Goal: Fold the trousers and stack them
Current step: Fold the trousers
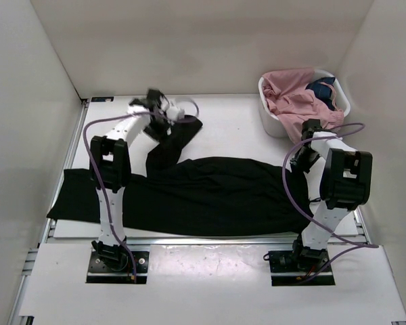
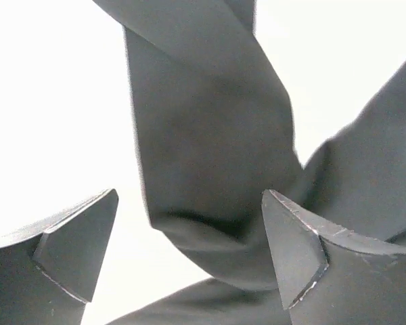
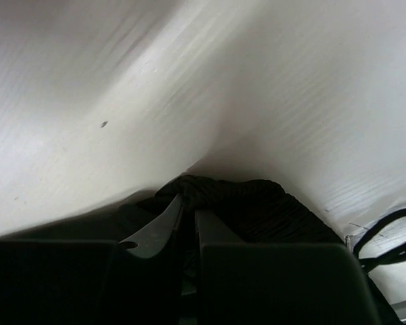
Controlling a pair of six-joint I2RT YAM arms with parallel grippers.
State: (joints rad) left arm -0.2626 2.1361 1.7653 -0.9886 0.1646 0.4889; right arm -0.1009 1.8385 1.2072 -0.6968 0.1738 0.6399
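Black trousers [image 1: 210, 193] lie spread across the table, one leg running left over the table's left edge, the other leg bent up toward the back. My left gripper [image 1: 164, 116] hovers open over that upper leg; in the left wrist view the twisted black leg [image 2: 210, 149] lies between and beyond my spread fingers [image 2: 294, 250]. My right gripper [image 1: 303, 159] is at the waistband end on the right, shut on a bunched fold of the black fabric [image 3: 220, 193].
A white basket [image 1: 270, 116] at the back right holds pink [image 1: 294, 98] and dark blue clothes. White walls enclose the table on the left, back and right. Purple cables loop from both arms.
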